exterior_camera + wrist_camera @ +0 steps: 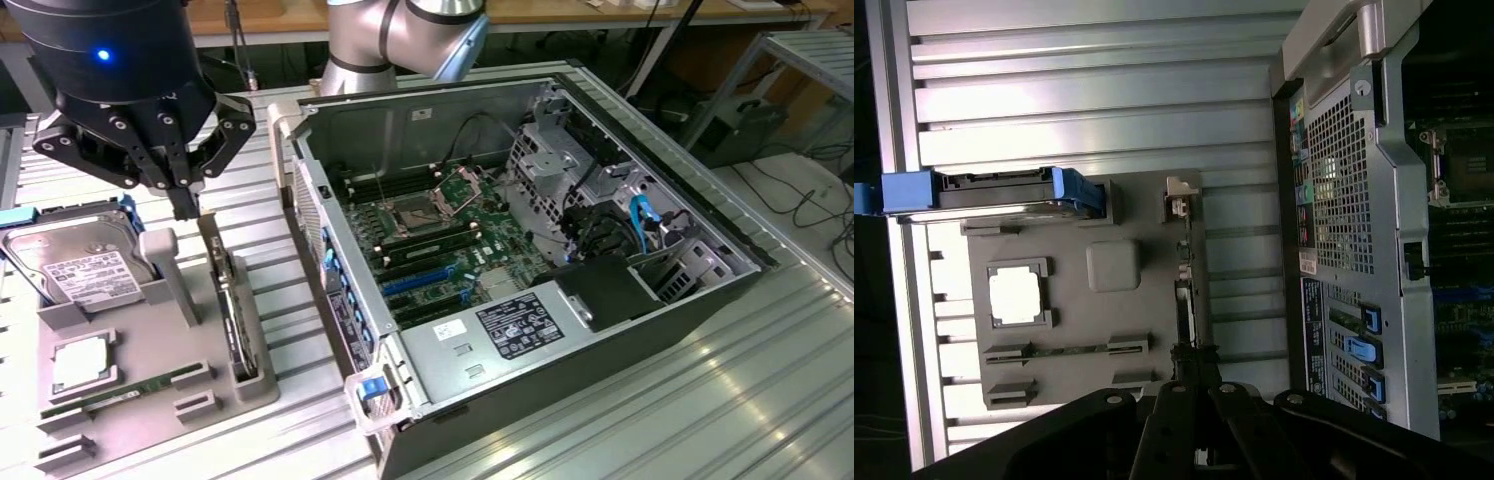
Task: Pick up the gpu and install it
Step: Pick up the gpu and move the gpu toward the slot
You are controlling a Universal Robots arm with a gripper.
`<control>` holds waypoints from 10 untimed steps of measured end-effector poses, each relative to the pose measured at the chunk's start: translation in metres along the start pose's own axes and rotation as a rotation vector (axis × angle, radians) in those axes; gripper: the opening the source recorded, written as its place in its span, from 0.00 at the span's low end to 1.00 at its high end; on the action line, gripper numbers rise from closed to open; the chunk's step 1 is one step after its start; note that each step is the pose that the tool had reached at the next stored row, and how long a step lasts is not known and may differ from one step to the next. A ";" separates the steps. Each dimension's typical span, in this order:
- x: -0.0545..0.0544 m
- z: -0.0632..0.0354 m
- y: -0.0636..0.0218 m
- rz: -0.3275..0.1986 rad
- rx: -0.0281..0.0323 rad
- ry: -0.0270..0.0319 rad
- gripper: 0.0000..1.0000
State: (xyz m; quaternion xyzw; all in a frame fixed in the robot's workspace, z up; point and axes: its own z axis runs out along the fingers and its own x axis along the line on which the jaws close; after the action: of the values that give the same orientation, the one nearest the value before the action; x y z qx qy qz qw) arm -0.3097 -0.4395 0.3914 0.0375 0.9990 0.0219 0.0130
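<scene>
In the exterior view, from its left: 1 hard drive (83, 268) stands in a grey fixture tray (140, 340). Above the tray hangs the gripper (186, 208), its fingers pinched together with nothing between them. The gpu (231, 300) stands on edge in the tray's slot nearby. 1 open computer case (441, 350) lies beside the tray.

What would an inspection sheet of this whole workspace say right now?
Surface: ribbed metal table, carrying a grey tray and an open case.
Job's things: gpu stands on edge in the tray, on the side nearest the case; not yet installed.
Clutter: hard drive, chip and memory stick in the tray.
Grippers: gripper shut, above the tray, close to the gpu.
Cables: blue cable inside the case; black cables on the floor at the exterior view's right.
Surroundings: wooden bench behind.
</scene>
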 end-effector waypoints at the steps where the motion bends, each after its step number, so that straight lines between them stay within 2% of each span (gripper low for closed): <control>1: 0.000 0.0000 0.0000 0.000 0.0000 0.0000 0.11; 6: 0.000 0.0000 0.0000 0.000 0.0000 0.0000 0.11; 8: 0.000 0.0000 0.0000 0.000 0.0000 0.0000 0.24; 10: 0.000 0.0000 0.0000 0.000 0.0000 0.0000 0.24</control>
State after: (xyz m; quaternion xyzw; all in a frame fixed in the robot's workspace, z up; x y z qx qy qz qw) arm -0.3097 -0.4395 0.3914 0.0375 0.9990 0.0219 0.0131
